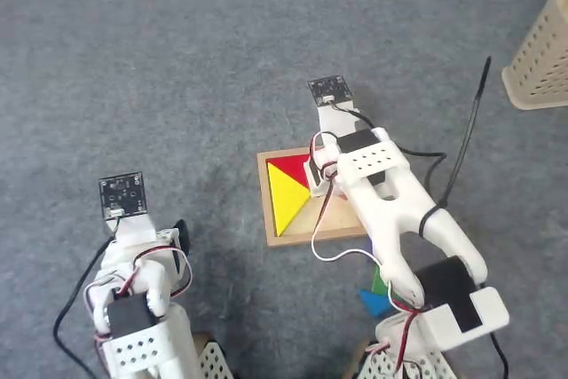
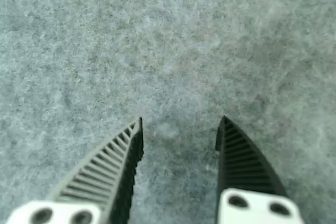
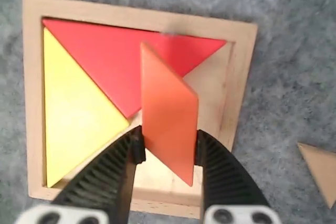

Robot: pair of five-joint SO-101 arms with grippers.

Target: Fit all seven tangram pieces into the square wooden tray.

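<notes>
The orange parallelogram point(image 3: 169, 124) is being pinched by its long sides between the two fingers of the right gripper point(image 3: 169, 141). It is being held over the square wooden tray point(image 3: 136, 11). Its long axis is being pointed away from the gripper, from the bare tray floor out over the tip of the red triangle point(image 3: 131, 56). The yellow triangle point(image 3: 73, 114) is being kept flat in the tray, edge to edge with the red one. In the high view the right arm point(image 1: 390, 193) is being stretched forward over the tray's right side, wrist bent down. The left arm point(image 1: 142, 308) is being held folded back, well apart from the tray. The left gripper point(image 2: 181, 124) is being held with its fingers spread over bare grey carpet point(image 2: 157, 35). A pale wooden triangle point(image 3: 320, 169) is lying on the carpet beside the tray.
</notes>
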